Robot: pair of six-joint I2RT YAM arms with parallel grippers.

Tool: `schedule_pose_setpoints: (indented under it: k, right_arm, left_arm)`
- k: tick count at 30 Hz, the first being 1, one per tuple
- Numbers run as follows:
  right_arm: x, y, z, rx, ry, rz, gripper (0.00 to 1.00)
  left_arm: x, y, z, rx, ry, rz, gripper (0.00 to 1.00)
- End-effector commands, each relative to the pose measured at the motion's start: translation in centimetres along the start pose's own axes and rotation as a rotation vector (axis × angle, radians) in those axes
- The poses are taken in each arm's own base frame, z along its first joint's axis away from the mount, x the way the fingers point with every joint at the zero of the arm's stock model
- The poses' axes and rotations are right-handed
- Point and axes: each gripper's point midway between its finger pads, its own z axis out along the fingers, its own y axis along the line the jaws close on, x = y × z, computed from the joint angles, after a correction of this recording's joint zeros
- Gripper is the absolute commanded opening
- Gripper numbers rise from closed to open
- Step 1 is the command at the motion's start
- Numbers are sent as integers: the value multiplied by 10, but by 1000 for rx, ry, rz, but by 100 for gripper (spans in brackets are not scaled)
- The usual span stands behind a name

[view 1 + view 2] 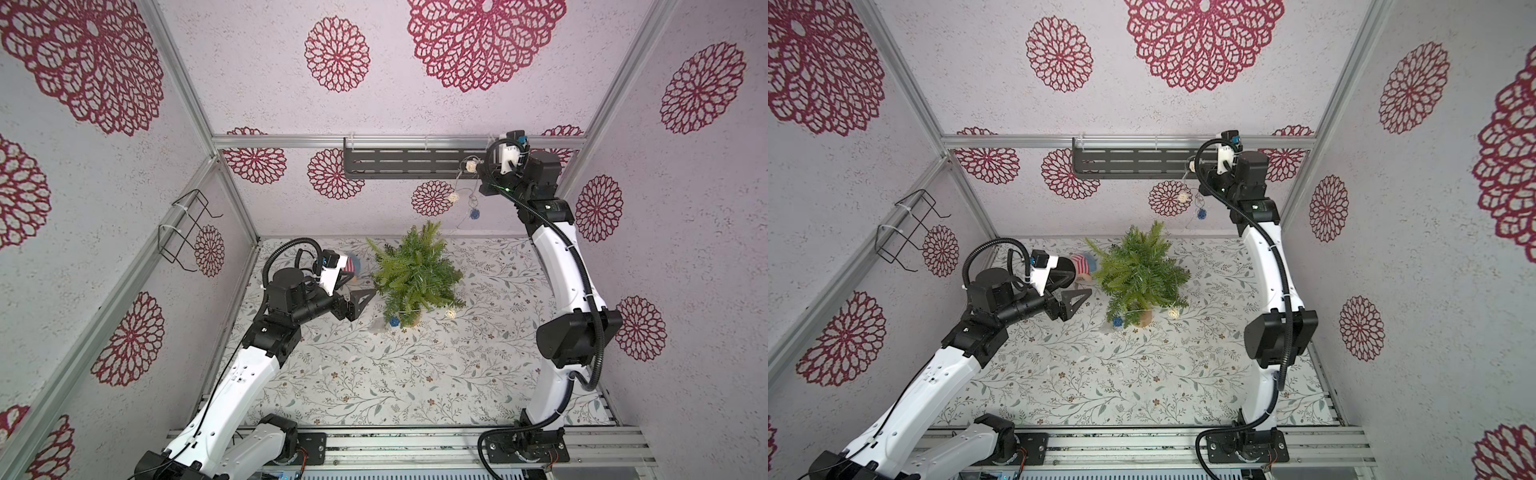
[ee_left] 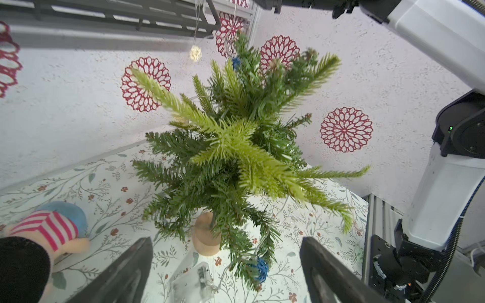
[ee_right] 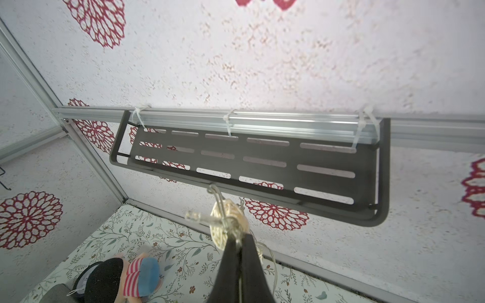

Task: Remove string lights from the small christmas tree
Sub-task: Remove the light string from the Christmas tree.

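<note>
- Right wrist view: the right jaws are pressed together on the string lights (image 3: 228,225), pinching thin clear wire and a woven cream ball. They sit just below a dark slotted metal shelf (image 3: 262,162) that is zip-tied to an aluminium rail.
- Left wrist view: the left jaws stand wide apart with nothing between them, facing the small christmas tree (image 2: 236,147).
- The tree's bushy green needle branches rise upright from a smooth tan base (image 2: 207,236).
- The wire threads the lower branches to a blue woven ball (image 2: 259,267) and a clear battery box (image 2: 193,283) lying on the floral tabletop (image 1: 374,374).
- In both top views the strand drops from the raised right jaws to the treetop, carrying a hanging cream ball (image 1: 451,198).
- A striped plush toy (image 2: 52,230) lies on the tabletop near the tree.
</note>
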Motion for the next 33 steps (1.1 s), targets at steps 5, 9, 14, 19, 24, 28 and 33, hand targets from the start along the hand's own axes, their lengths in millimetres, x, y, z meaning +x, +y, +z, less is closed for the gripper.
schedule_pose_setpoints:
  k: [5, 9, 14, 19, 24, 28, 33]
  right_arm:
    - [-28, 4, -31, 47, -45, -41, 0]
    - [-26, -1, -38, 89, -30, -53, 0]
    - [-19, -9, -43, 143, 2, -55, 0]
    - [-14, -19, -44, 192, 22, -44, 0]
    - [-6, -28, -42, 238, 41, -37, 0]
    - [9, -41, -39, 295, 87, -46, 0]
    - [43, -61, -43, 385, 147, -31, 0]
  left_arm:
    - [0, -10, 10, 80, -66, 28, 91]
    - [1, -11, 11, 81, -62, 27, 91]
    - [1, -19, 10, 87, -16, 29, 91]
    - [0, -29, 2, 110, 17, 56, 92]
    - [2, -32, 0, 121, 12, 60, 92]
    - [1, -34, -1, 133, 7, 56, 92]
    - [0, -36, -3, 131, -1, 59, 92]
